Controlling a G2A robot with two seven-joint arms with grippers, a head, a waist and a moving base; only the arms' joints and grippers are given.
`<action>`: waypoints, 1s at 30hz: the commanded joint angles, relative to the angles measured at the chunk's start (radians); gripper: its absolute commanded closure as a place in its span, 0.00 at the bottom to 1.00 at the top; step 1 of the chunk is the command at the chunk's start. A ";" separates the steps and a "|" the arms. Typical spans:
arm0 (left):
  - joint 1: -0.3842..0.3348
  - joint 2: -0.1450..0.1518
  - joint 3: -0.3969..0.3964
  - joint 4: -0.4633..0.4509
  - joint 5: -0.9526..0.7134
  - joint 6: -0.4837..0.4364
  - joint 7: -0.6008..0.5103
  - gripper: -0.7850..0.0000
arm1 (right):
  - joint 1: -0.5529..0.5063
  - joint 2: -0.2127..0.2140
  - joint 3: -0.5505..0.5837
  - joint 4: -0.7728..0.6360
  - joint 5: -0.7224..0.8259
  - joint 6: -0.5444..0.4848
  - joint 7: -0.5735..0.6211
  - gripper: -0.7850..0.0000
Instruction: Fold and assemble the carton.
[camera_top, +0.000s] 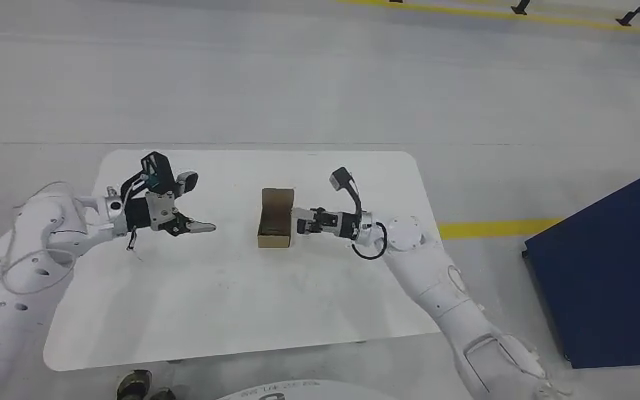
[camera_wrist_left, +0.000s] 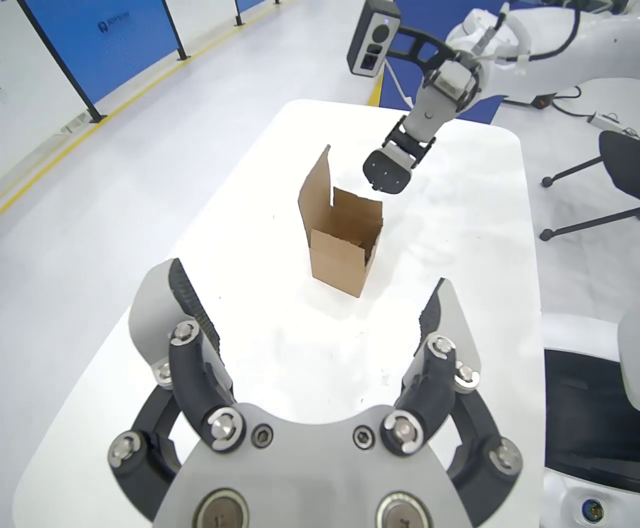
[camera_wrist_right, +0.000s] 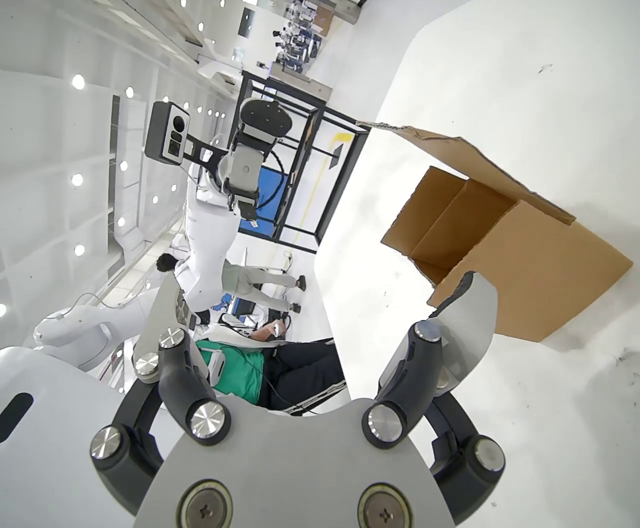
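brown carton (camera_top: 275, 217) stands mid table (camera_top: 250, 300), one tall flap (camera_wrist_left: 317, 185) up. right gripper (camera_top: 300, 221) sits just beside it, left gripper (camera_top: 203, 227) well apart, both with jaws spread wide. best to push that flap down slowly.

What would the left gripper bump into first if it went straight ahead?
Probably the carton. The left gripper, jaws open, points straight at it with nothing in between, though its height is hard to judge.

Bright, even light from ceiling lamps (camera_wrist_right: 77, 81) glares off the white table (camera_wrist_left: 465, 225); shadows faint, edges bowed.
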 joint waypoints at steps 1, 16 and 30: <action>-0.017 -0.004 0.033 0.014 -0.007 0.000 -0.012 0.00 | 0.021 -0.008 -0.022 0.026 0.007 -0.002 0.000 0.00; -0.158 -0.052 0.203 0.121 0.046 0.075 -0.098 0.00 | 0.107 -0.051 -0.122 0.153 0.022 -0.027 -0.007 0.00; -0.164 -0.053 0.176 0.164 0.039 0.075 -0.020 0.00 | -0.012 -0.008 -0.007 -0.113 -0.068 -0.028 -0.017 0.00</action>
